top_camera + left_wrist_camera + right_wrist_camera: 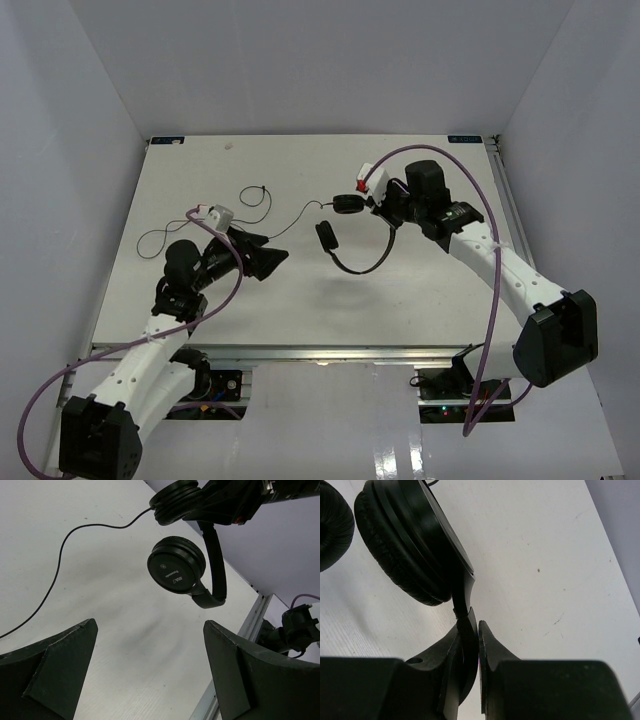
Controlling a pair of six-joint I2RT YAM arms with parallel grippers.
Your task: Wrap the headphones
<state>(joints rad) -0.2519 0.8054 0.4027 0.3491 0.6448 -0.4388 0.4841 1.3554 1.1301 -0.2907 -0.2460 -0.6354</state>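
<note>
The black headphones (358,262) hang above the table, lifted by my right gripper (383,208), which is shut on the headband just below one earcup (410,545). The other earcup (325,237) dangles lower; in the left wrist view it shows as a round black disc (176,565) with the headband (215,570) curving up to the right gripper. The thin black cord (285,222) runs left from the upper earcup (346,204) and lies in loops on the table; it also shows in the left wrist view (60,555). My left gripper (272,258) is open and empty, to the left of the headphones, pointing at them.
The white table (300,300) has a metal rail along its right edge (507,200). Purple robot cables (470,180) arc over both arms. White walls enclose the table on three sides.
</note>
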